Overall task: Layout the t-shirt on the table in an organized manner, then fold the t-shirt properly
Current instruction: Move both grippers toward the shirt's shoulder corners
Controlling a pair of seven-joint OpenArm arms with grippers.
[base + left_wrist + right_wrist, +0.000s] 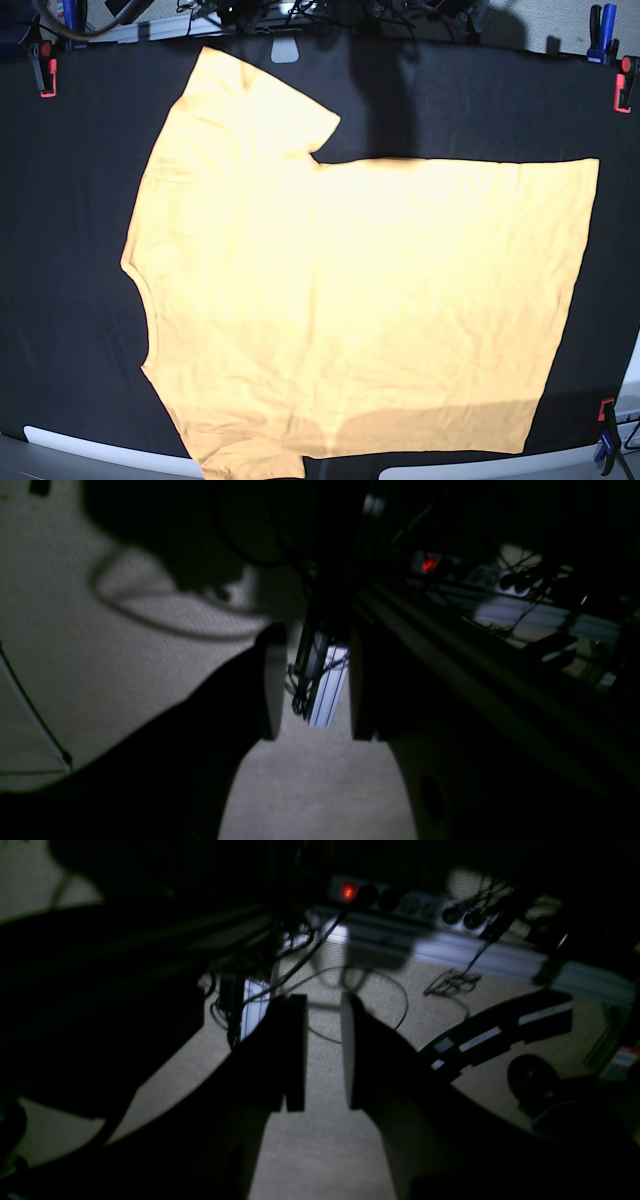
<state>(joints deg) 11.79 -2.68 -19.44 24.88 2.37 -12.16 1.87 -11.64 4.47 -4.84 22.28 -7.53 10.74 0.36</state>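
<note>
The light orange-yellow t-shirt (350, 300) lies spread flat on the black-clothed table (60, 250) in the base view, neck to the left, hem to the right, one sleeve toward the top left. Neither arm shows in the base view. In the left wrist view my left gripper (312, 685) is open and empty, at about the table level, over the carpet. In the right wrist view my right gripper (322, 1050) is open and empty, also over the floor. The t-shirt is out of both wrist views.
Red and blue clamps (45, 68) hold the cloth at the table's corners (620, 75). Under the table, a power strip with a red light (350, 891), cables (360, 990) and aluminium frame rails (327, 685) show on the carpet.
</note>
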